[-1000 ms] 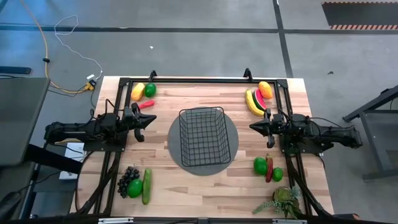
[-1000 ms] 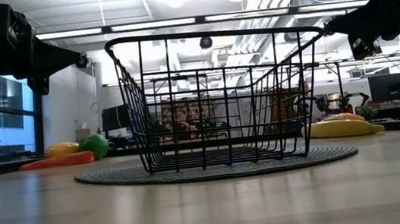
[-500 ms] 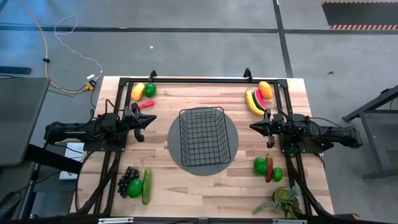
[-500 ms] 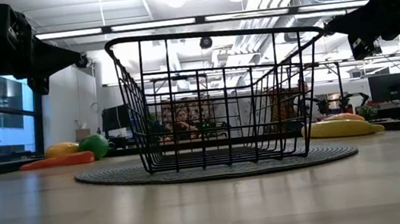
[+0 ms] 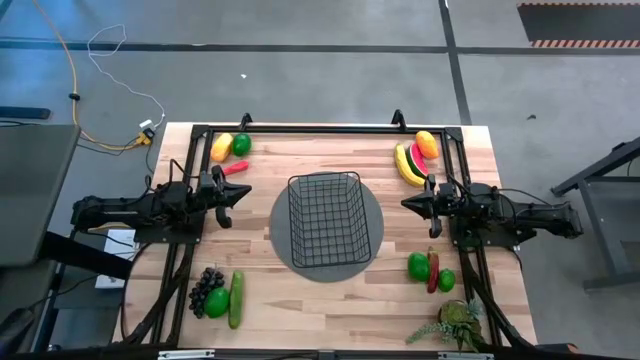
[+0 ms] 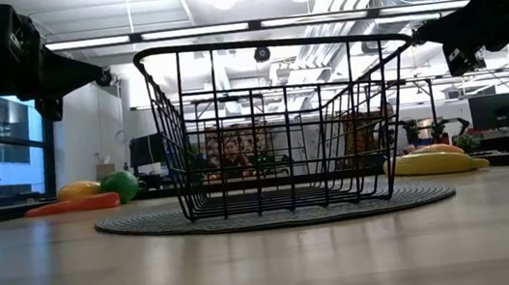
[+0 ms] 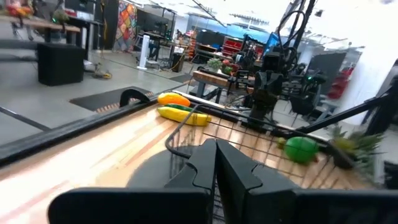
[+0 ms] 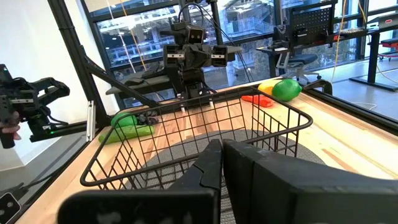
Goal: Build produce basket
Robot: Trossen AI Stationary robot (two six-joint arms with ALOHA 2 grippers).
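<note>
The black wire basket [image 5: 324,220] stands on its base on a round dark grey mat [image 5: 284,250] at the table's middle. Produce lies in four groups: a yellow and a green fruit with a red chili [image 5: 229,148] far left, banana, watermelon slice and orange [image 5: 414,158] far right, grapes, green fruit and cucumber [image 5: 219,293] near left, green fruits and a chili [image 5: 430,270] near right. My left gripper [image 5: 246,193] is shut, level, left of the basket. My right gripper [image 5: 405,203] is shut, level, right of the basket. Neither holds anything.
A leafy green plant [image 5: 455,324] sits at the table's near right corner. A black frame [image 5: 320,128] runs along the table's far edge and sides. Bare wood lies between the basket and each gripper.
</note>
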